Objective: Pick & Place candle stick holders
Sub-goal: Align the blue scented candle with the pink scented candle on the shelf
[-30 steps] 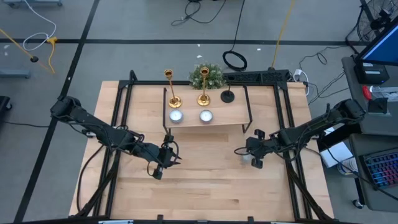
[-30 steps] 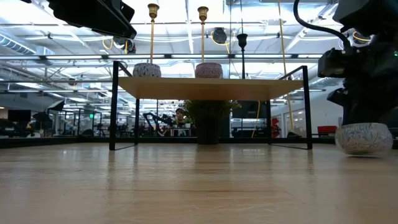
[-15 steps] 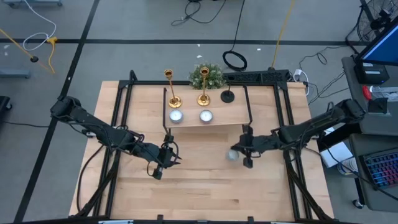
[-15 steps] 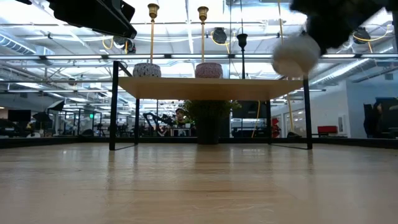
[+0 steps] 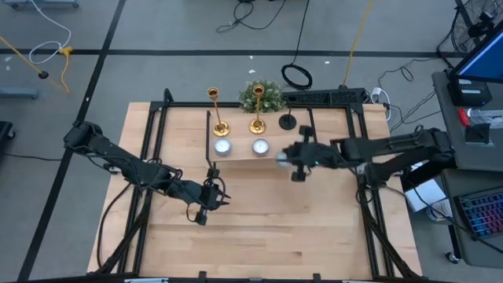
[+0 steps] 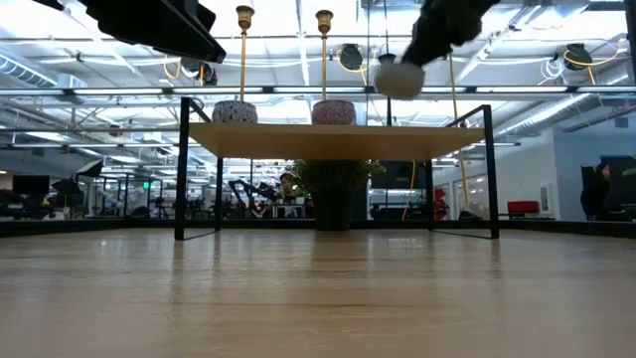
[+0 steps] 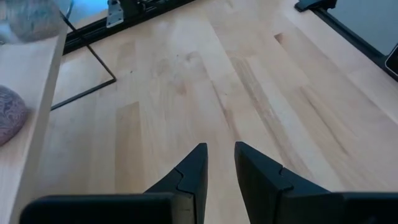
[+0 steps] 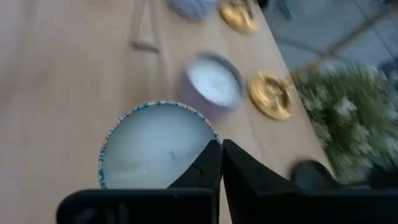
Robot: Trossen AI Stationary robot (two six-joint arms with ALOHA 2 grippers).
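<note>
Two gold candlesticks (image 5: pixel 218 126) (image 5: pixel 257 122) and a shorter black one (image 5: pixel 288 121) stand on their round bases on a small wooden shelf (image 5: pixel 302 145). Two round candle bowls (image 5: pixel 222 146) (image 5: pixel 260 145) also sit on it. My right gripper (image 5: pixel 291 159) is shut on a third speckled candle bowl (image 8: pixel 152 149), held above the shelf's right part (image 6: pixel 399 78). My left gripper (image 5: pixel 206 206) hangs over the bare table in front of the shelf, its fingers (image 7: pixel 202 162) a narrow gap apart and empty. My right gripper pinches the bowl's rim (image 8: pixel 210 142) between its two fingers, on the side facing the arm. The fingers come slanting down from the table's right. The bowl is lifted clear, roughly level with its white filling up, above the shelf top (image 6: pixel 417 129).
A small bushy green plant (image 5: pixel 262 96) stands behind the shelf. The shelf has thin black legs (image 6: pixel 181 169) (image 6: pixel 492 169). Black frame rails (image 5: pixel 153 149) run along the table's left, right and far sides. Bare wood (image 5: pixel 259 236) lies in front of the shelf.
My right gripper has lifted the speckled bowl off the table at the right and carried it up and toward the table's left and far side, to a place above the shelf's right part. It has stayed shut on the bowl.
</note>
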